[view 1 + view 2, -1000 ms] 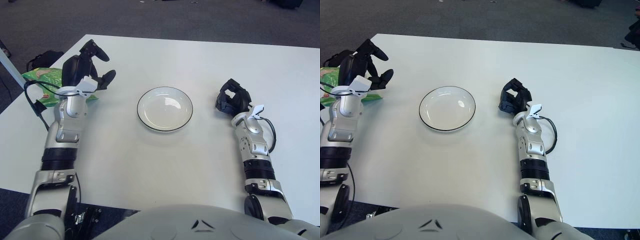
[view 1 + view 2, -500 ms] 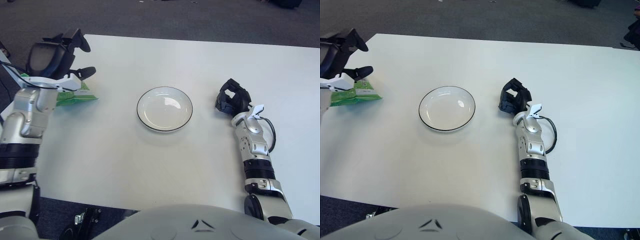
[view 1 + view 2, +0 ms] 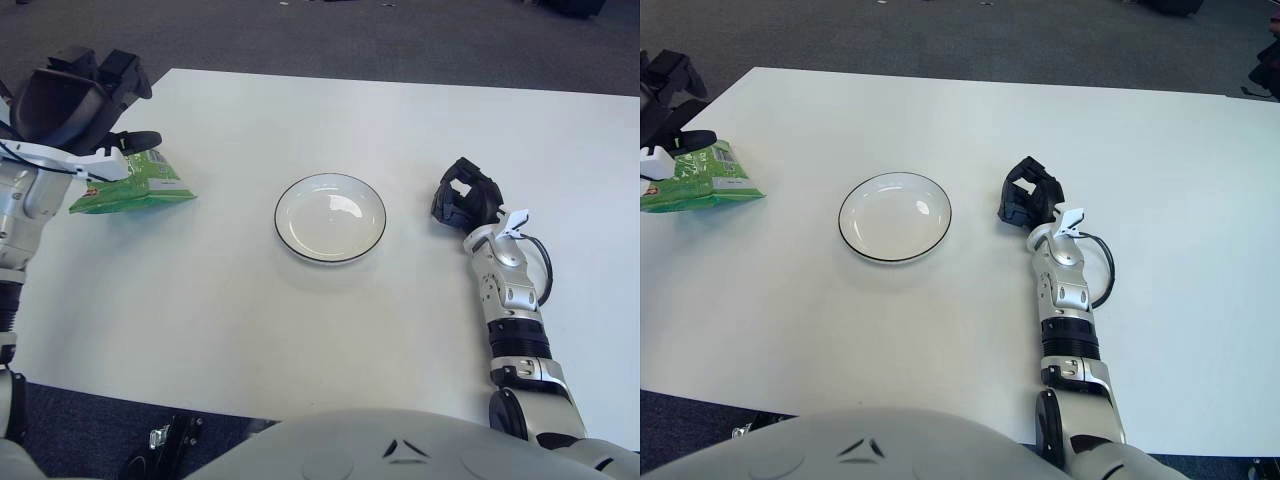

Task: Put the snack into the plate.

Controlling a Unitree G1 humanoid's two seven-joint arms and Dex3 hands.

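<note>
A green snack bag (image 3: 135, 188) lies flat on the white table (image 3: 250, 330) near its left edge. It also shows in the right eye view (image 3: 700, 180). An empty white plate with a dark rim (image 3: 330, 218) sits at the table's middle, well to the right of the bag. My left hand (image 3: 118, 108) is raised at the far left, above the bag's left end, fingers spread and holding nothing. My right hand (image 3: 462, 198) rests on the table to the right of the plate, fingers curled and empty.
The table's left edge runs close beside the snack bag, with dark carpet (image 3: 300, 30) beyond it. A cable (image 3: 540, 265) loops beside my right wrist.
My left hand has lifted and swung left, away from above the bag's middle, so more of the bag shows. The bag, plate and right hand stay put.
</note>
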